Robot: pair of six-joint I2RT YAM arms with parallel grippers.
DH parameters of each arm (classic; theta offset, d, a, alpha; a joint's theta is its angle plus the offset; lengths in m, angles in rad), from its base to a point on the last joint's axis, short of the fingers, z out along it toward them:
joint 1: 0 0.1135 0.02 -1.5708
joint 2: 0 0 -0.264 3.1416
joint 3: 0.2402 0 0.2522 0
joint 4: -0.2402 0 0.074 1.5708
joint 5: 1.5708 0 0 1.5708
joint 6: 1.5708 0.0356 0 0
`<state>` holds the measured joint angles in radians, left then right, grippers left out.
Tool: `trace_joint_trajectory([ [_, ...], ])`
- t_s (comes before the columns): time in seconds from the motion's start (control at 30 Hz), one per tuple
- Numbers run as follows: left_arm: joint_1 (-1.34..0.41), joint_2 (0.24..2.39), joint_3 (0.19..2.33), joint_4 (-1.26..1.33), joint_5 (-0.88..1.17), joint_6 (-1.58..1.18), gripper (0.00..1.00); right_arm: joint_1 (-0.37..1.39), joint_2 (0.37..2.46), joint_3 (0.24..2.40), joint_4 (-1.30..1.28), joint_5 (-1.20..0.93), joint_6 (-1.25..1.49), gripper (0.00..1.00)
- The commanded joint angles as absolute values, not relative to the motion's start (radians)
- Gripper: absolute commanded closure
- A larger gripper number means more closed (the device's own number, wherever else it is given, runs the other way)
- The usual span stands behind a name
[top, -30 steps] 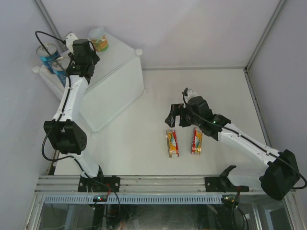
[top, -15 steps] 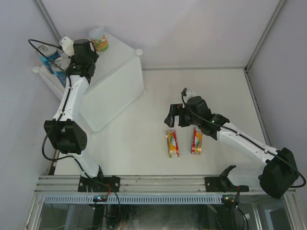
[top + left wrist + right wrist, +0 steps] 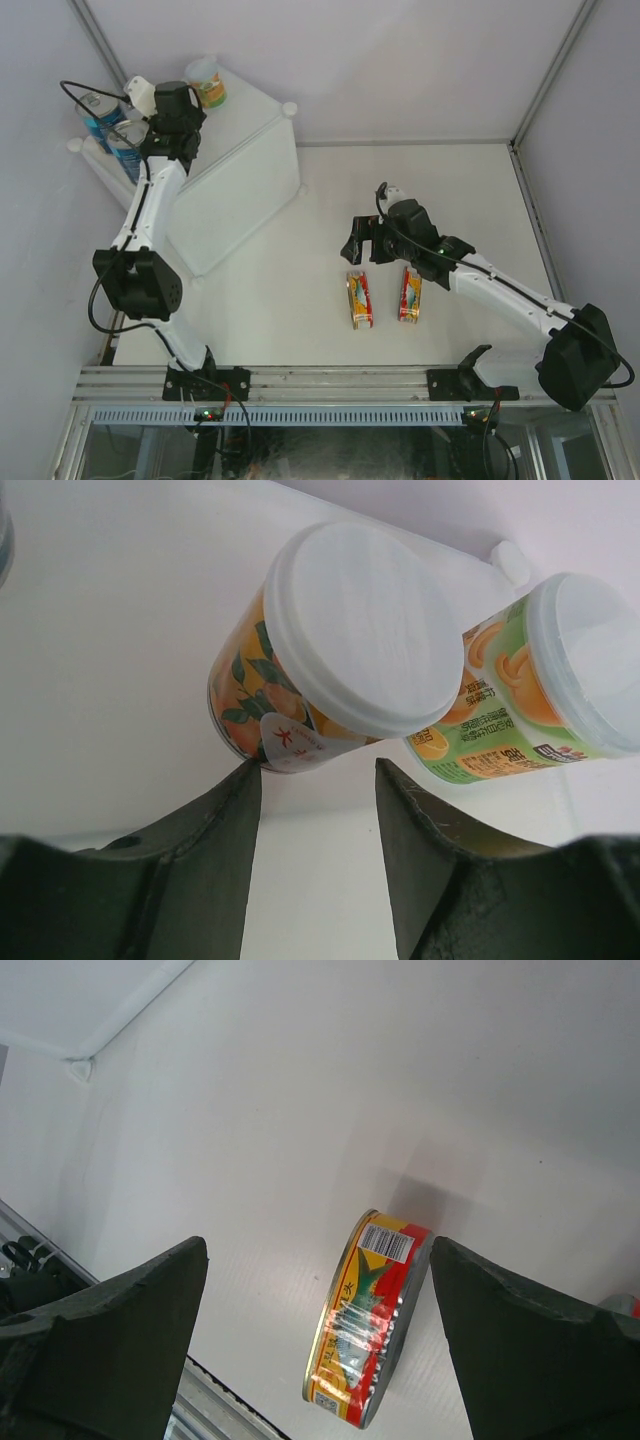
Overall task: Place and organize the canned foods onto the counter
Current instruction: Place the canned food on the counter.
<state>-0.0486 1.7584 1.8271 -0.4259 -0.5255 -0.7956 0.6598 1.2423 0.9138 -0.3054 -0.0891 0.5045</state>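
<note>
1. The right hand [image 3: 318,1248] hangs spread wide over a flat red-and-yellow tin [image 3: 365,1320] lying on the table [image 3: 300,1110], well apart from the white box [image 3: 240,170]. I'd lower it straight, fingers either side of the tin's narrow width, before squeezing.
2. The left hand [image 3: 316,772], half spread and holding nothing, sits over the box's top, just short of an orange-labelled can [image 3: 300,690].
3. The right arm reaches low; the left arm stretches up to the box's far corner.

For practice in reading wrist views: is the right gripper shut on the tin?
No: the right gripper stands wide open, and the tin lies clear of both fingers.
</note>
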Motion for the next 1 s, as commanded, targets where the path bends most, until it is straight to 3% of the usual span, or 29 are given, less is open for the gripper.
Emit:
trace_joint_trajectory([
  [0.0,-0.066,1.778,1.914,-0.365,-0.504,-0.717,0.46,0.652,1.243,0.963,-0.259,-0.101,0.5,0.08],
  [0.97,-0.096,1.887,2.039,-0.273,-0.494,-0.559,0.45,0.63,1.295,0.975,-0.242,-0.119,0.506,0.08],
])
